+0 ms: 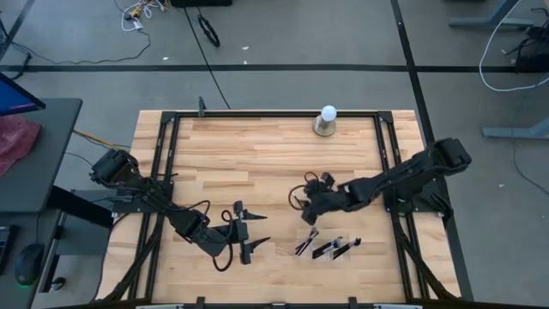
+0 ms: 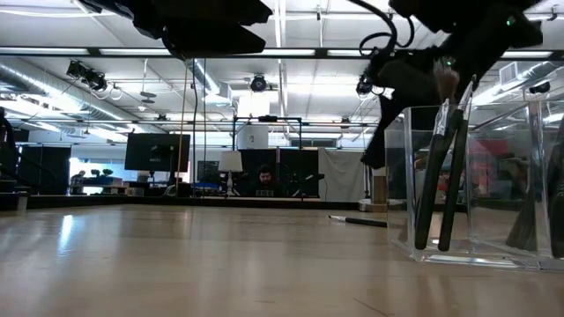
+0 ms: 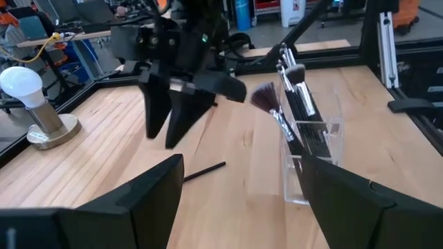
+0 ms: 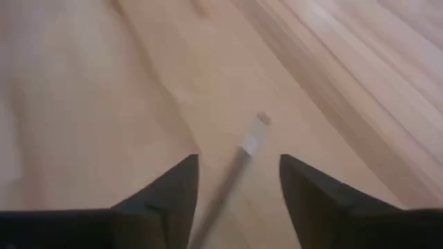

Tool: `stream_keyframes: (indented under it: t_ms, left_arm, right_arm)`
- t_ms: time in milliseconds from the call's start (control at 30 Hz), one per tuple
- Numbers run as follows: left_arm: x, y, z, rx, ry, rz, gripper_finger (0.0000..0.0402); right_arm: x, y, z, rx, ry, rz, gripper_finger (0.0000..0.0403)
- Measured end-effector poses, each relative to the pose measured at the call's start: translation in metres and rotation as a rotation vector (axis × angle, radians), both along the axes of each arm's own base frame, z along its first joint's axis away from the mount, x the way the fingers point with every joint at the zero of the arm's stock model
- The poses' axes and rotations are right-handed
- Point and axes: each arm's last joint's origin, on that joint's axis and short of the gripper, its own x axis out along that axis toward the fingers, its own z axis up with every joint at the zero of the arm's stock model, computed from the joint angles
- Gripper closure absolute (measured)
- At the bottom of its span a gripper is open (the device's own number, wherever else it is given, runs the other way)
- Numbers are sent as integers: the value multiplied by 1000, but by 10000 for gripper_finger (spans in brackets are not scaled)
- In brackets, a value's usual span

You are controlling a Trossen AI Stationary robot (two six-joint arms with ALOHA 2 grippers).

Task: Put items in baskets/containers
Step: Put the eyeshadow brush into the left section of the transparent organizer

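The tabletop (image 1: pixel 257 163) is big, flat wood. Two dark arms reach over it. The left arm waits raised on the left side, and the left gripper (image 1: pixel 242 230) has its fingers wide apart with nothing in them. The right arm comes in from the right side. The right gripper (image 1: pixel 310 209) hangs just above the wood with its fingers apart and holds nothing. A thin brush (image 4: pixel 239 160) lies on the wood right under it, between the two fingers.

The tray (image 3: pixel 311 149) is clear plastic with thin walls. It sits near the front edge, just in front of the right gripper. It looks light, so a bump would likely push it or tip it.

Some brushes (image 3: pixel 294 93) are already in the tray. They lean on the walls with their fluffy tips up.

A lamp (image 1: pixel 326 120) with a white ball top stands far back, well away from the work.

The lone brush looks very light, thin and stiff, with a smooth handle that may roll or slip. The tip is soft and would bend. The best place to take hold seems to be the middle of the handle, with the fingers across it.
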Motion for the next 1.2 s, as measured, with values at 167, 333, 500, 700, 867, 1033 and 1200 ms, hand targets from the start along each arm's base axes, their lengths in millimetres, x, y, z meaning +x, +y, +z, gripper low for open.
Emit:
stream_keyframes:
  t_ms: [167,333,500,700,867,1033,1200]
  left_arm:
    - [0,0,-1,4,5,0,110]
    - [0,1,-1,3,5,4,110]
    - [1,2,-1,4,5,7,110]
    - [1,2,-1,2,10,8,110]
    - [1,2,-1,2,10,8,110]
    - [1,2,-2,5,13,8,110]
    - [0,1,-2,14,19,1,110]
  right_arm:
    - [2,-1,-18,-55,-139,65,179]
    - [6,-2,-39,-92,-108,47,194]
    - [13,-5,-61,-110,-76,52,216]
    - [16,-12,-78,-108,-27,36,249]
    - [17,-14,-82,-98,1,68,314]
    - [13,-15,-86,-106,67,83,389]
    - [12,-15,-86,-120,93,113,387]
